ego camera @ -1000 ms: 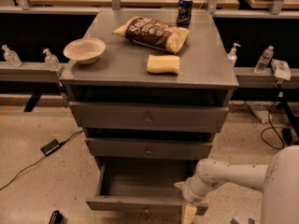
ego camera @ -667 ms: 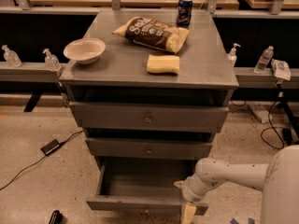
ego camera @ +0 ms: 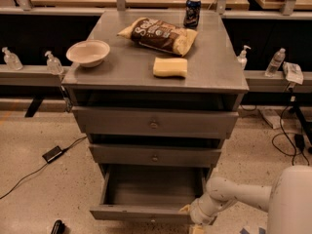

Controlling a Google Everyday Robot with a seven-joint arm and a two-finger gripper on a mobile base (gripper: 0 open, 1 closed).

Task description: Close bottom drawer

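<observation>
The bottom drawer (ego camera: 146, 212) of the grey cabinet (ego camera: 156, 77) stands pulled out, its shallow grey box empty inside. Its thin front lies near the bottom edge of the camera view. My gripper (ego camera: 194, 217) is at the right end of that drawer front, at the end of the white arm (ego camera: 239, 195) that reaches in from the lower right. It is at or touching the front's right corner. The middle drawer (ego camera: 155, 156) and top drawer (ego camera: 154, 124) above are pushed in.
On the cabinet top lie a white bowl (ego camera: 88, 52), a chip bag (ego camera: 158, 34), a yellow sponge (ego camera: 170, 67) and a dark can (ego camera: 192, 11). A black cable and adapter (ego camera: 52, 153) lie on the floor at left. Bottles stand on side ledges.
</observation>
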